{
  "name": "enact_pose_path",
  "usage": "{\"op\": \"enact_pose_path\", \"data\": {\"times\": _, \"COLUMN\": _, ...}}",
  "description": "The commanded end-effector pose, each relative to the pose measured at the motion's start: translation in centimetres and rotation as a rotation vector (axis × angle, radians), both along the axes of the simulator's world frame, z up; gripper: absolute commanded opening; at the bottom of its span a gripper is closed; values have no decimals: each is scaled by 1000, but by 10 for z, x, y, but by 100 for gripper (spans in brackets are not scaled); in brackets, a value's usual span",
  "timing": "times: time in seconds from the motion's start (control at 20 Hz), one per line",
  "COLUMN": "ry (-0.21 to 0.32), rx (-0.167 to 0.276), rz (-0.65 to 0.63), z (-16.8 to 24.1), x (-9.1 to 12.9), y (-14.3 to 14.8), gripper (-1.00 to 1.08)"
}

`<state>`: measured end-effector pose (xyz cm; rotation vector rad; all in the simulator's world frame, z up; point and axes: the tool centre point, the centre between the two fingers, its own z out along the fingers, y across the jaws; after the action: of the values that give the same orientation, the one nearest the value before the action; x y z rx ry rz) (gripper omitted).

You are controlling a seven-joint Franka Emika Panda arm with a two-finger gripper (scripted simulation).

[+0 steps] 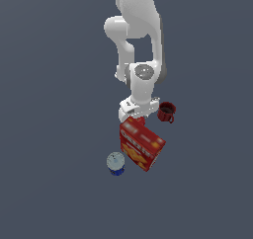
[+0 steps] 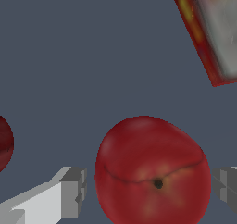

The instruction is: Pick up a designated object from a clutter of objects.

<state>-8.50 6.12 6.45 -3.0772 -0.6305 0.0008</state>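
The red apple [image 2: 152, 167] is glossy and round, with its dimpled top facing the wrist camera. My gripper [image 2: 148, 188] is open and lowered around it, one grey finger [image 2: 71, 193] on one side with a small gap and the other finger [image 2: 227, 186] close on the other side. In the exterior view my gripper [image 1: 136, 115] is low between the box and the mug, and the hand and box hide almost all of the apple.
The red-and-yellow printed box [image 1: 142, 144] stands just in front of the gripper and shows in the wrist view [image 2: 208, 33]. The dark red mug [image 1: 166, 111] is on the exterior view's right, its edge in the wrist view [image 2: 4, 144]. A clear-and-blue round object [image 1: 116, 163] lies by the box.
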Motion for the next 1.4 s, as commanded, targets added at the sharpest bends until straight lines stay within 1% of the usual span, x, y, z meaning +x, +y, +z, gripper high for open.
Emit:
{"op": "enact_pose_path", "data": {"times": 0.0, "ry": 0, "rx": 0, "rz": 1, "z": -10, "x": 0, "y": 0, "gripper": 100}}
{"op": "enact_pose_path", "data": {"times": 0.3, "ry": -1, "rx": 0, "rz": 1, "z": -18, "x": 0, "y": 0, "gripper": 100}}
{"op": "enact_pose_path", "data": {"times": 0.35, "ry": -1, "rx": 0, "rz": 1, "z": -18, "x": 0, "y": 0, "gripper": -100}}
{"op": "enact_pose_path", "data": {"times": 1.0, "ry": -2, "rx": -1, "rz": 1, "z": -15, "x": 0, "y": -2, "gripper": -100}}
{"op": "enact_pose_path", "data": {"times": 1.35, "ry": -2, "rx": -1, "rz": 1, "z": 7, "x": 5, "y": -10, "gripper": -100}}
